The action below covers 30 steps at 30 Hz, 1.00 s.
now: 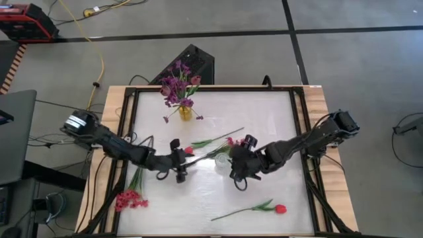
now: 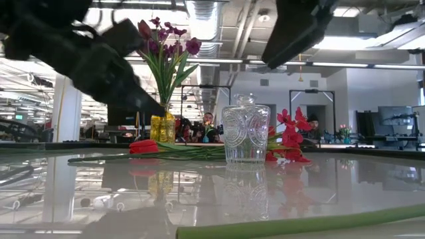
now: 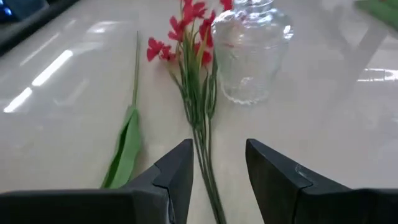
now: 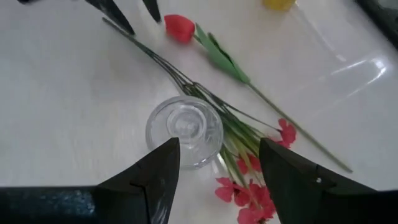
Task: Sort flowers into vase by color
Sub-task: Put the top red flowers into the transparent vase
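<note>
My left hand [image 3: 217,171] is wide over the red cluster's stems [image 3: 202,118] — purples vased at twelve o'clock, reds scattered.

Open-plan lab — monitors [image 2: 393,118], ceiling ducts [image 2: 202,16]

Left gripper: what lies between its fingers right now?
In the left wrist view, the open left gripper straddles the thin green stems of the red cluster flower, which lies beside the glass vase.

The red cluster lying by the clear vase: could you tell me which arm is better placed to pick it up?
Probably left: the open left gripper straddles the red cluster's stems, while the open right gripper hovers over the clear vase.
</note>
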Tool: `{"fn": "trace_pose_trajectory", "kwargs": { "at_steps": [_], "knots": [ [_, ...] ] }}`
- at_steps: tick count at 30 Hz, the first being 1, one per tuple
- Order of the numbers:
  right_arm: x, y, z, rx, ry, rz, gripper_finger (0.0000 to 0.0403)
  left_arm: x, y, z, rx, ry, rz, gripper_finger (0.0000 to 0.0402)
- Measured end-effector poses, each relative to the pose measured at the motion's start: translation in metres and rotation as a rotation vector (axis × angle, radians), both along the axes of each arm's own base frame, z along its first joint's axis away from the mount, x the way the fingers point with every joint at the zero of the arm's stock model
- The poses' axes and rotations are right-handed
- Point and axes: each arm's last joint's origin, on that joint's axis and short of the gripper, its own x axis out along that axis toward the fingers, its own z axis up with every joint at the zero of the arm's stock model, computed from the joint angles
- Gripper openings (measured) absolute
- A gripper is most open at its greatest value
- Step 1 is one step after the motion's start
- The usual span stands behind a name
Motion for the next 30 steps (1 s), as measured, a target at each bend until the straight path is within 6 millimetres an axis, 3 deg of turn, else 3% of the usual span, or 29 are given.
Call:
{"fn": "trace_pose_trajectory", "kwargs": {
  "at_steps": [9,17,30],
  "knots": [
    [-0.013,0.014,-0.019,-0.013,-0.007,-0.022,0.0244,0.028,0.014,-0.023,-0.107,0.097,-0.029,0.0137],
    [-0.016,0.012,-0.030,-0.021,0.000,-0.038,0.0244,0.030,0.024,-0.037,-0.160,0.175,0.026,0.0137],
    [-0.018,0.006,-0.044,-0.038,-0.006,-0.060,0.0244,0.032,0.023,-0.028,-0.120,0.132,0.001,0.0137]
  ]
}}
